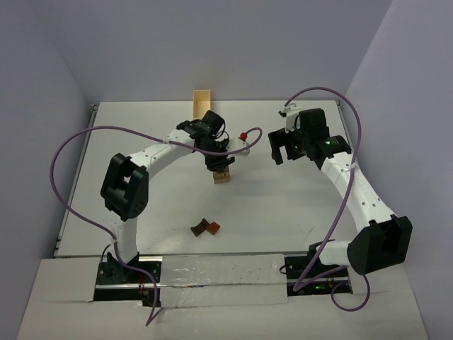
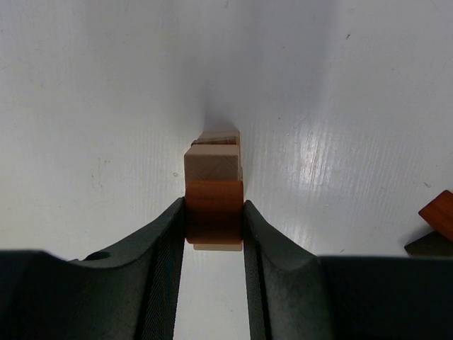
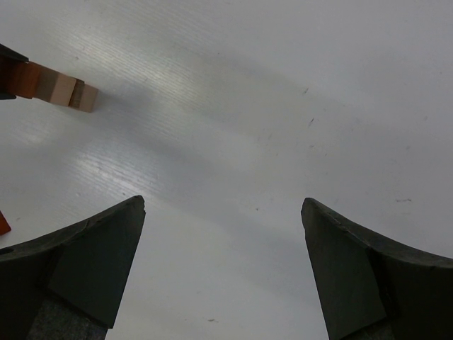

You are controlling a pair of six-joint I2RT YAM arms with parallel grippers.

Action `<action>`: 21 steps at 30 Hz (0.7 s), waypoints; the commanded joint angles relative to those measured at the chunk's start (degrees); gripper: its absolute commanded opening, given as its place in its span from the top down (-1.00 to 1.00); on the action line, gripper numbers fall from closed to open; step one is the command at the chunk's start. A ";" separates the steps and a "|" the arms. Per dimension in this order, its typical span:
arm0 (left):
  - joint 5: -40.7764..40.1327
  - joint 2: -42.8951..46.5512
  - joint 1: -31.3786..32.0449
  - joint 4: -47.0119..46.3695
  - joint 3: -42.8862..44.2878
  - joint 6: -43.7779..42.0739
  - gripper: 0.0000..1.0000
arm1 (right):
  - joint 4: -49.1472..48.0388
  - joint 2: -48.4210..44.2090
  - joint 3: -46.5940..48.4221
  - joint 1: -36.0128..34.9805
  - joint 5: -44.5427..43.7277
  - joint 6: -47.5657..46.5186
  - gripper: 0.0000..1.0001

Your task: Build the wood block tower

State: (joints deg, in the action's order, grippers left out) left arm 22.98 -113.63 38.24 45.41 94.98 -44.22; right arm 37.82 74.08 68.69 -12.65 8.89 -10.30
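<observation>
Top view: your left hand sits over the tower in the middle of the surface, a little toward the far edge. Spare blocks lie closer to the near edge. Your right hand hangs well apart, toward the right edge.

Left wrist: the fingers clamp a red block that looks seated atop the tower. You appear to be placing it. Next, let go gently and lift straight up without nudging the tower.

Right wrist: that hand is spread wide, grasping nothing.
</observation>
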 commanded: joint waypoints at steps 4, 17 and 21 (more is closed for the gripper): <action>1.95 -0.69 -0.09 0.93 2.20 -1.04 0.21 | 0.15 0.18 2.86 0.69 0.75 0.37 -0.97; 2.38 1.53 -0.01 2.87 5.38 -0.84 -0.99 | 0.44 0.45 2.89 0.78 1.69 0.45 -0.97; 0.88 4.63 0.17 6.74 11.94 -1.23 -0.98 | 0.67 0.81 3.22 0.86 2.19 0.63 -0.97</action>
State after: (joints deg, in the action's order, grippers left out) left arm 23.39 -114.25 38.24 48.88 98.63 -45.02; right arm 38.20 74.46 68.71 -12.32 10.13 -10.13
